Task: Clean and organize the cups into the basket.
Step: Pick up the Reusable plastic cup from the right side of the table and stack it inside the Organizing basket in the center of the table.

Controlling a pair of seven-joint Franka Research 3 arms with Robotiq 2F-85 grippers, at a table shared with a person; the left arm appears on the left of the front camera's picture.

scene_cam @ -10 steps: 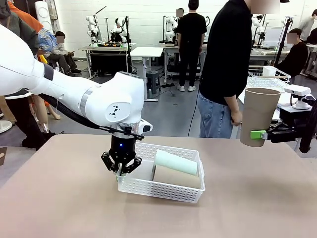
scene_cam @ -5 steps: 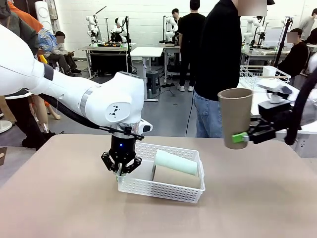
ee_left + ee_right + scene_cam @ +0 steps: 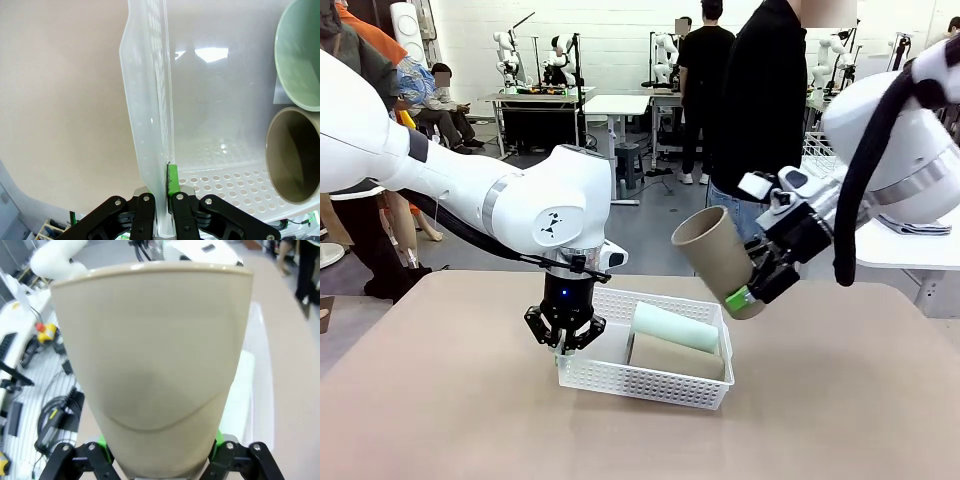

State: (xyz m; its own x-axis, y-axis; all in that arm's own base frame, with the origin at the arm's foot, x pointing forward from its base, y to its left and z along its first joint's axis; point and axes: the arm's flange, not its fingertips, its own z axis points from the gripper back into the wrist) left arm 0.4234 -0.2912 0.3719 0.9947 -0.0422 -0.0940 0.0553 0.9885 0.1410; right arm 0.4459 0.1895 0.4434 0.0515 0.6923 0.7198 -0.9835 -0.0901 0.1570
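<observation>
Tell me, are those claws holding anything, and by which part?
The right gripper holds a tan cup near its narrow base; the left gripper pinches the basket by its rim.

Even overhead light washes my surface [image 3: 840, 400], shadows soft under the basket [image 3: 650, 382]. At my left wrist, white glare spots the basket floor; at my right, the close tan cup [image 3: 150, 365] blurs, background bowed and smeared.

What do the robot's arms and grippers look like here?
The left arm and right arm are glossy white with rounded joints. A black cable runs under the left; a thick black hose loops over the right. The left gripper and right gripper are black linkages with green pads. Small black logo on the left wrist joint.
</observation>
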